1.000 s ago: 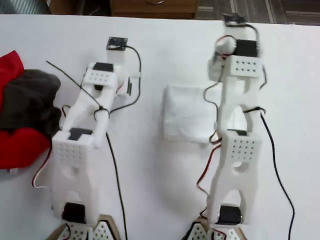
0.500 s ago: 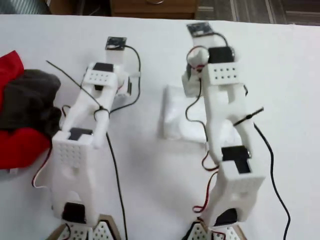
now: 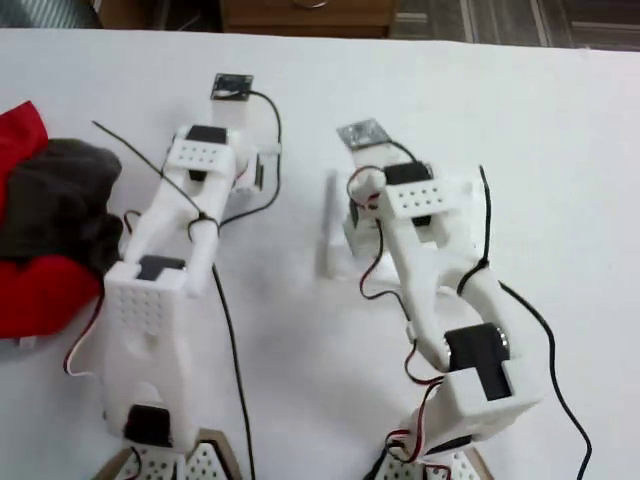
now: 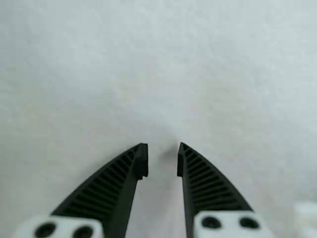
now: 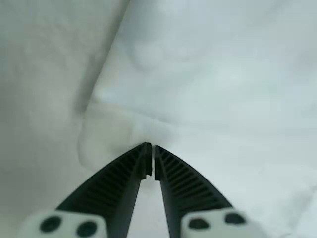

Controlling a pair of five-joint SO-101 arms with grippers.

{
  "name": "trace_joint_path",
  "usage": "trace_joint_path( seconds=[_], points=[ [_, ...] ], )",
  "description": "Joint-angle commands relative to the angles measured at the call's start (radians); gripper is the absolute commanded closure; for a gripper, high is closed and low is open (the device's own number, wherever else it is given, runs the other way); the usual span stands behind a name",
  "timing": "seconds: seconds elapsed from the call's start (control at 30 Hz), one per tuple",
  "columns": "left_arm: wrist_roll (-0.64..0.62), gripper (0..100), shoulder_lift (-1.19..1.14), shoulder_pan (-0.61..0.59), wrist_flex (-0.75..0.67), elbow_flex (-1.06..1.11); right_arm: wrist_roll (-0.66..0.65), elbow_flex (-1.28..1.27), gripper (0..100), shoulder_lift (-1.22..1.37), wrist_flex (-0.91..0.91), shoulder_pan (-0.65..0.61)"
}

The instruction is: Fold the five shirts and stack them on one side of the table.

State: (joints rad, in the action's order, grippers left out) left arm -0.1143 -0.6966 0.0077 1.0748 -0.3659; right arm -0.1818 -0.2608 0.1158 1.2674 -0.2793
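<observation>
White shirt (image 5: 213,74) lies folded under right gripper (image 5: 150,159), jaws shut together with nothing between them. Left gripper (image 4: 162,161) is held over the surface (image 4: 148,59), jaws slightly apart. Red shirt (image 3: 40,290) and grey shirt (image 3: 55,205) are piled far left.

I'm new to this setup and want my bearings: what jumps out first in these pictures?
The heap of red and dark grey crumpled clothes at the white table's left edge stands out most. Next, the right arm bends over a folded white shirt mid-table, with the right gripper shut empty over the cloth. The left gripper hangs open over bare tabletop.
</observation>
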Motion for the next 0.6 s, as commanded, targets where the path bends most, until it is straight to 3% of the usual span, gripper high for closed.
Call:
trace_joint_path(
  seconds=[0.0, 0.33, 0.57],
  points=[
    [-0.011, 87, 0.008, -0.009, -0.008, -0.035, -0.009, -0.018, 97.8, -0.067, -0.013, -0.007],
    [-0.011, 87, 0.008, -0.009, -0.008, -0.035, -0.051, -0.117, 97.8, -0.081, -0.082, 0.001],
    [-0.011, 87, 0.008, -0.009, -0.008, -0.035, -0.052, -0.046, 97.8, -0.265, -0.033, -0.008]
  ],
)
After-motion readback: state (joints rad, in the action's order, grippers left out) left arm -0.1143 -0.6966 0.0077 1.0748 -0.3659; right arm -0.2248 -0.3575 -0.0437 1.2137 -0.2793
